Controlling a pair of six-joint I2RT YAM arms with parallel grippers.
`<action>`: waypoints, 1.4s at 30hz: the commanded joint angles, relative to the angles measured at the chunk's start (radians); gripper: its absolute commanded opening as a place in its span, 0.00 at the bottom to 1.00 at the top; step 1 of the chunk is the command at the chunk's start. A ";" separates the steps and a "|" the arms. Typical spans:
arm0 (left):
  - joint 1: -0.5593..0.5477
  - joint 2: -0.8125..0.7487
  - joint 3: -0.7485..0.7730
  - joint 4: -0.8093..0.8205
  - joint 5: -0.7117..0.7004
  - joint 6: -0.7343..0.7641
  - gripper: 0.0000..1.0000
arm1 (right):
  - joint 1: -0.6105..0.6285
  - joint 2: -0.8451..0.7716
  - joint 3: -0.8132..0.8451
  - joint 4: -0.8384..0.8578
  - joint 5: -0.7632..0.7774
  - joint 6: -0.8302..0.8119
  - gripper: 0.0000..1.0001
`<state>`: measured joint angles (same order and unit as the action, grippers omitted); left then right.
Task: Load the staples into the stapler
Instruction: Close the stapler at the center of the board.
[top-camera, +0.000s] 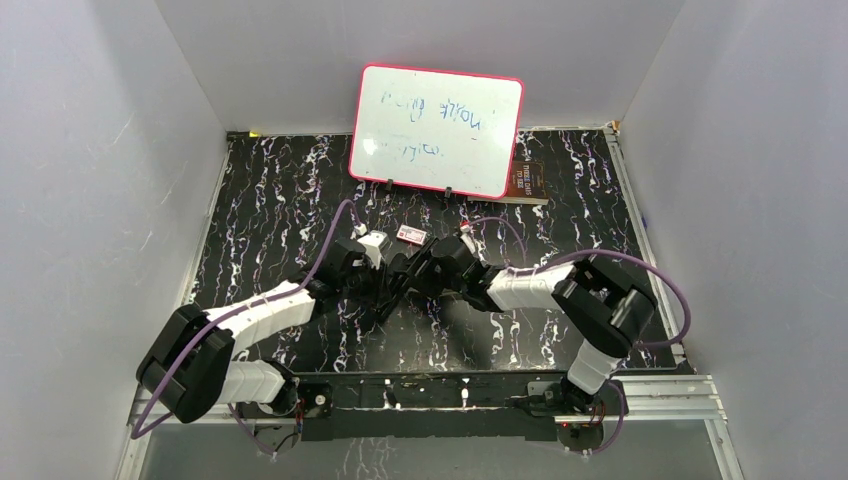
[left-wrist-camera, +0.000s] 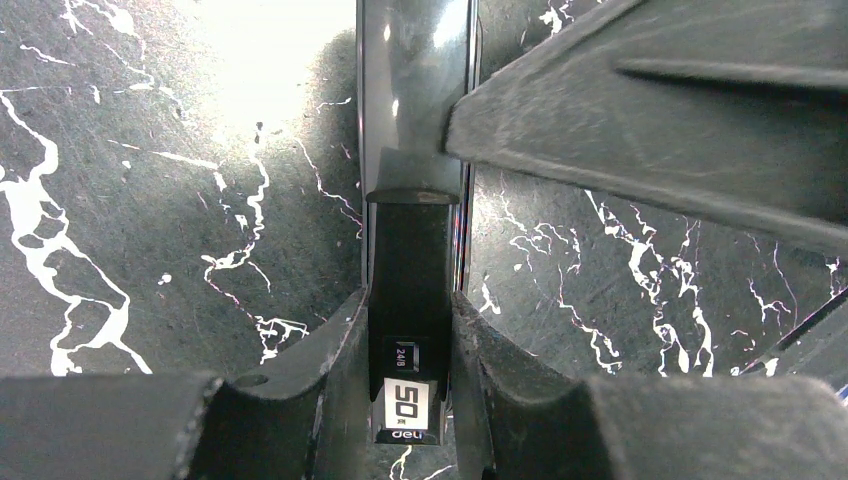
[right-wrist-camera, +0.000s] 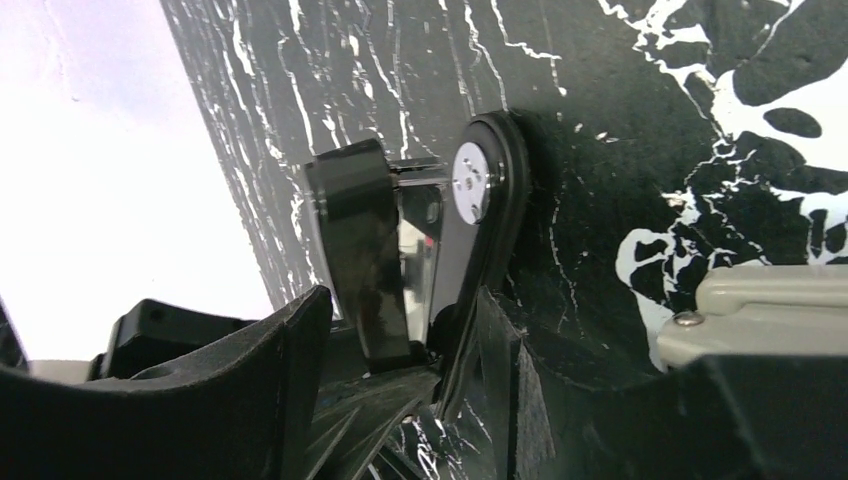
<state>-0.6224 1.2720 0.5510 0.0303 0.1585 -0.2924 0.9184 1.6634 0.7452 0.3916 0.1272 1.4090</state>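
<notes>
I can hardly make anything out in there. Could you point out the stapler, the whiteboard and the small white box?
stapler (left-wrist-camera: 410, 285): left wrist view, its black body above the 50 label.
whiteboard (top-camera: 437, 130): top external view, its white face.
small white box (top-camera: 411, 234): top external view, its red-labelled top.

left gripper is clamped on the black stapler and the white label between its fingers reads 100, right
Not quite: the label reads 50, not 100. The left wrist view shows it. The rest holds: the left gripper is clamped on the black stapler, and the white label sits between its fingers.
</notes>
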 joint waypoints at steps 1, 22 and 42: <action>-0.013 -0.020 0.011 0.042 0.002 -0.002 0.00 | -0.003 0.047 0.049 0.052 -0.035 0.015 0.62; -0.036 0.014 0.029 0.023 0.003 0.024 0.00 | -0.004 -0.004 0.038 0.058 0.003 -0.032 0.64; -0.036 0.030 0.053 0.009 0.005 0.057 0.00 | -0.004 0.150 0.047 0.083 -0.103 0.039 0.25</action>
<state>-0.6529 1.3029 0.5564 0.0360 0.1440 -0.2604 0.9146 1.7893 0.7856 0.4755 0.0265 1.4456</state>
